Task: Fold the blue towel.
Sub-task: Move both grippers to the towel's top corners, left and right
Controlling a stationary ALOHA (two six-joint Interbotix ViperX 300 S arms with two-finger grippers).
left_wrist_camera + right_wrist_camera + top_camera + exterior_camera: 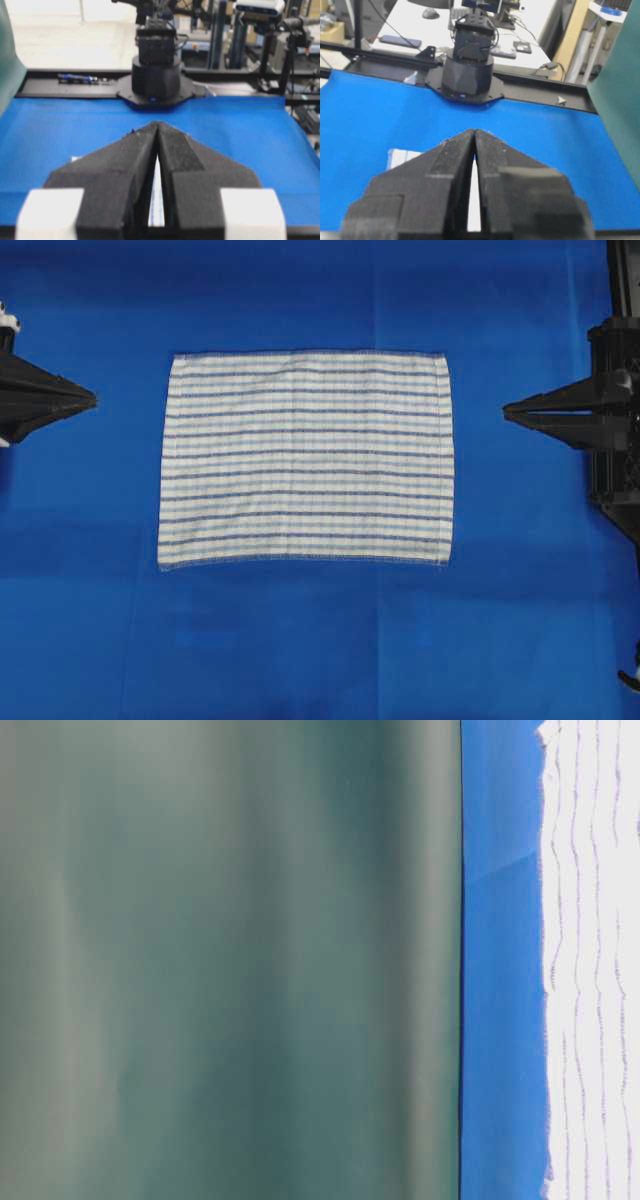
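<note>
The blue towel (306, 458), a white cloth with thin blue stripes, lies flat and spread out in the middle of the blue table covering (320, 650). My left gripper (93, 397) is shut and empty at the left edge, its tip pointing at the towel's left side with a gap of covering between. Opposite it, my right gripper (506, 412) is shut and empty, pointing at the towel's right edge. In the left wrist view the left gripper (157, 123) has its tips together, with a sliver of towel (157, 200) showing behind. The right gripper (474, 131) looks the same in its wrist view, above the towel (400, 157).
The opposite arm's black base (155, 75) stands at the far table edge in the left wrist view, and likewise the other base (468, 70) in the right wrist view. A green backdrop (230, 960) fills most of the table-level view, beside the towel's edge (590, 960).
</note>
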